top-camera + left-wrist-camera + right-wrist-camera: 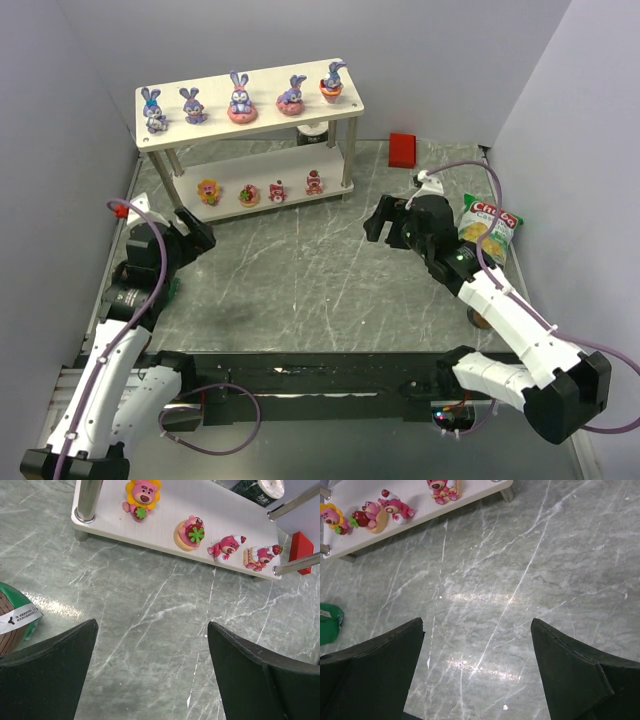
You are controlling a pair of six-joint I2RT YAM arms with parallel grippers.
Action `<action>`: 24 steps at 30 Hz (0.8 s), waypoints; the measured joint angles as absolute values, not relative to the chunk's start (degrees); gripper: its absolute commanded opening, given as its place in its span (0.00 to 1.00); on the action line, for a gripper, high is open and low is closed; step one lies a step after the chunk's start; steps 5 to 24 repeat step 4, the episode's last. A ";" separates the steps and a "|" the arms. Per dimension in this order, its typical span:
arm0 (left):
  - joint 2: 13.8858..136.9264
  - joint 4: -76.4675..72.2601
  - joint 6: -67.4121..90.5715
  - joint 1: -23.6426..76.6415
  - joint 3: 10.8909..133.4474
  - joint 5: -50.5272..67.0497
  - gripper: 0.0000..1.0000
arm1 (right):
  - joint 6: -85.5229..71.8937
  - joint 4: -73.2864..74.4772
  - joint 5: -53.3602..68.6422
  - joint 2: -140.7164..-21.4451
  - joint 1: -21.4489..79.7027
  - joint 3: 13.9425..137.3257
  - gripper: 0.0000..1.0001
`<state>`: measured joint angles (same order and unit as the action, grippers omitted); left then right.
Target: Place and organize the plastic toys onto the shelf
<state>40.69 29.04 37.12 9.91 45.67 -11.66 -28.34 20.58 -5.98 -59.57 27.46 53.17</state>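
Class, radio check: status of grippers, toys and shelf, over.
Left gripper open, empty; right gripper same. Shelf: five bunnies top, four pink bears bottom. Nothing in the way.

A: What's on the shelf (160,527)?
B: Four pink toys (189,532) in a row on its board.
A: The fingers (250,670)?
B: Spread wide, with only the marbled surface (150,620) between them — green packet (12,594) at left.

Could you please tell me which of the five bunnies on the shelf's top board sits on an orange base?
The rightmost bunny on the top board; the other bunnies sit on pink bases or show no coloured base.
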 measured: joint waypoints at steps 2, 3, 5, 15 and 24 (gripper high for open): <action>40.49 29.06 37.15 9.98 45.74 -11.88 0.96 | -28.58 20.56 -5.98 -59.51 27.46 53.17 0.95; 40.42 29.08 37.15 10.02 45.80 -11.97 0.96 | -28.67 20.56 -5.98 -59.46 27.46 53.17 0.95; 40.32 29.19 37.17 10.02 45.89 -12.03 0.96 | -28.69 20.56 -5.98 -59.40 27.46 53.17 0.95; 40.32 29.19 37.17 10.02 45.89 -12.03 0.96 | -28.69 20.56 -5.98 -59.40 27.46 53.17 0.95; 40.32 29.19 37.17 10.02 45.89 -12.03 0.96 | -28.69 20.56 -5.98 -59.40 27.46 53.17 0.95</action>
